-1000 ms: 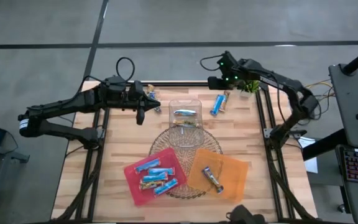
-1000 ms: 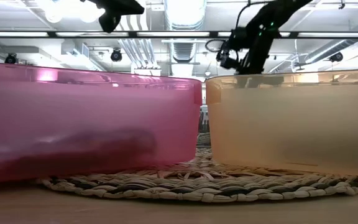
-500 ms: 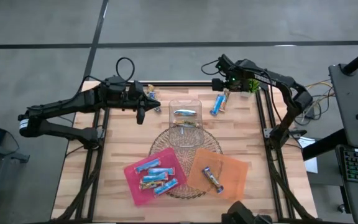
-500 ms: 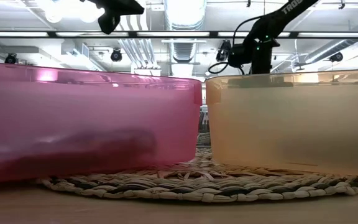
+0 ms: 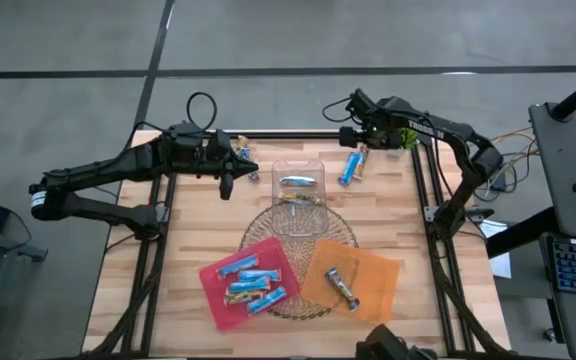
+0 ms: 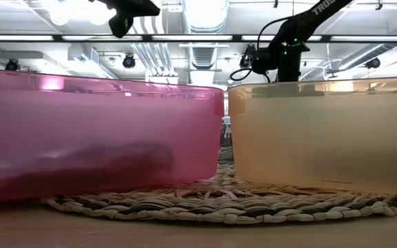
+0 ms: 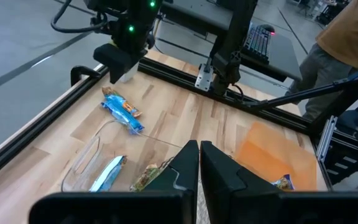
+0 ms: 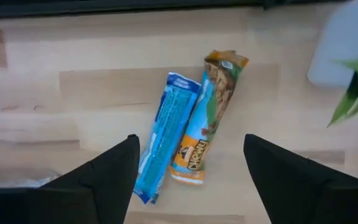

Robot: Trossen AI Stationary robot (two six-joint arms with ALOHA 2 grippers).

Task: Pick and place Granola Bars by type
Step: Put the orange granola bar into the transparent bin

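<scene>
Right gripper [image 8: 188,180] hangs over the far right corner of the table [image 5: 188,250], at about one o'clock in the overhead view, its fingers [image 8: 114,171] spread wide apart and empty, and framed right between them is the target: a light blue bar [image 8: 163,137] lying flush against a tan-and-orange bar [image 8: 207,118], the two touching along their length. Over at eleven o'clock the left gripper [image 7: 199,162] waits above the table with its jaws pressed together, holding nothing that I can see. The rest of the Granola Bars are scattered: a couple inside the clear box [image 5: 298,183] at twelve o'clock, several blue ones sorted in the pink tray [image 5: 214,285] at seven, one dark bar in the orange tray [image 5: 378,275] at five, both trays resting on the woven mat [image 5: 268,225]. Now, these bars look light, and that glossy foil should be slick and crinkly, with a firm core that could crumble under a hard squeeze. The tricky part is the pairing; a wide pinch would likely take both. I'd go across the blue bar's narrow width near its middle, one finger slipping into the seam between the two wrappers, avoiding the crimped ends, which would just fold and slide out.
</scene>
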